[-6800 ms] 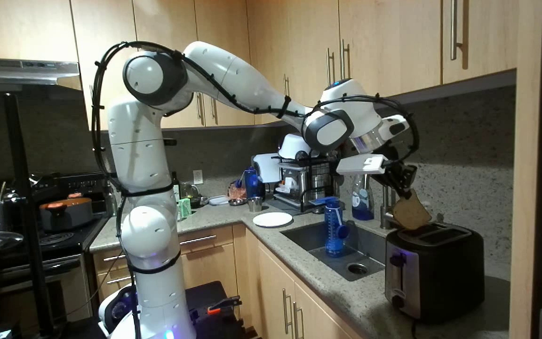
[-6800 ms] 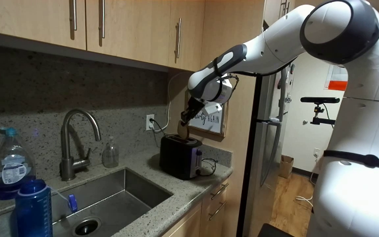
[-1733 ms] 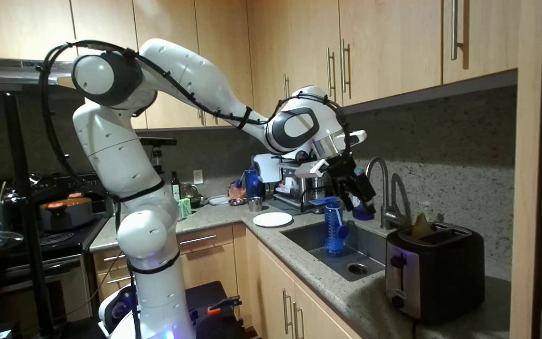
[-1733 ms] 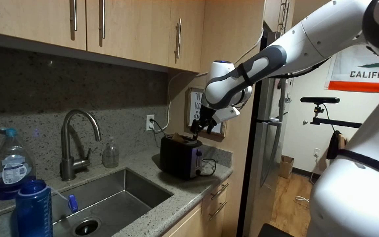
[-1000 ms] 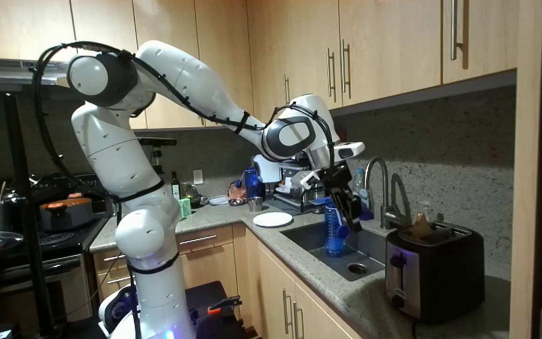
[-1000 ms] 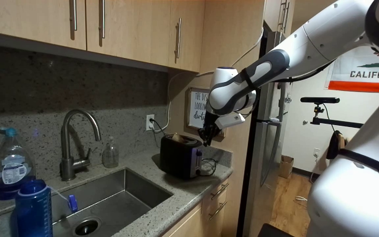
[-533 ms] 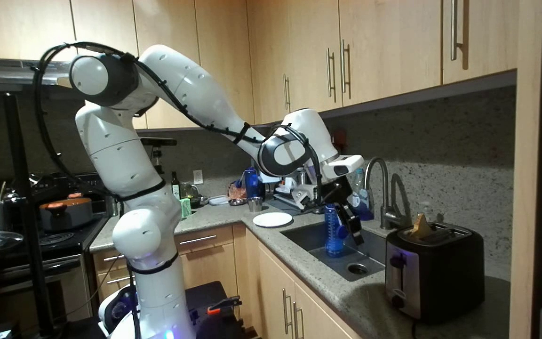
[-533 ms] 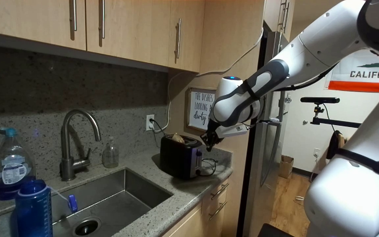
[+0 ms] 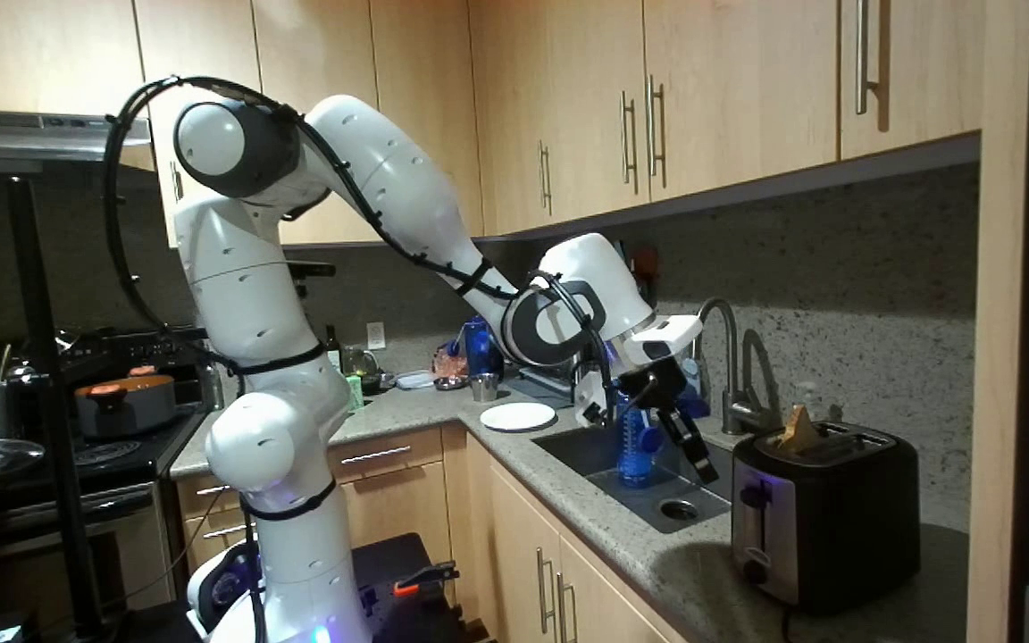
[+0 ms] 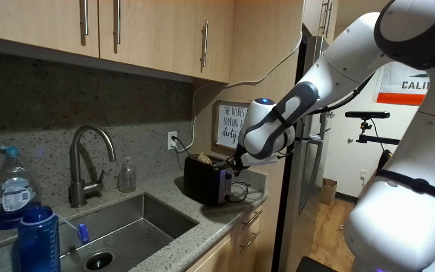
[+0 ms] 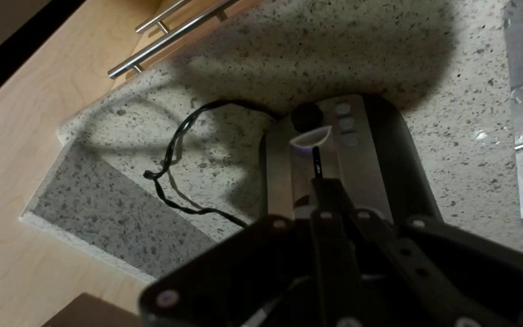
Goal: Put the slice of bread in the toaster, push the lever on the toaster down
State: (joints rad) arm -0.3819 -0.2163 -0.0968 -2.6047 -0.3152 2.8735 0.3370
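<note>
The slice of bread (image 9: 798,435) was in the toaster (image 9: 863,527). In both exterior views a tan bit of it stuck up out of the top. The toaster stood on the worktop (image 10: 164,185), at four o'clock in an exterior view. Its lever (image 9: 756,494) was up high on the front.

The tool (image 9: 705,473) was narrow, with its fingers (image 11: 332,194) pinched close together. In an exterior view it hung at ten o'clock from the toaster and pointed down to five o'clock. A little gap showed there between the tool and the lever. In the wrist view the fingers came in from six o'clock and hid part of the toaster's shiny front. From the fingers, a round black knob (image 11: 307,117) was between eleven and twelve o'clock, and a black cord (image 11: 169,156) curled at nine o'clock.

With the toaster as the middle of the clock in an exterior view, a sign in a frame (image 10: 228,124) was at one o'clock, a wall socket (image 10: 172,140) at eleven o'clock and a shiny tap (image 10: 75,166) at nine o'clock. The sink (image 10: 138,234) was at eight o'clock. A blue bottle (image 9: 633,453) stood upright in the sink, partly behind the tool in an exterior view. A white plate (image 9: 517,417) lay flat on the worktop, between nine and ten o'clock from the tool.
</note>
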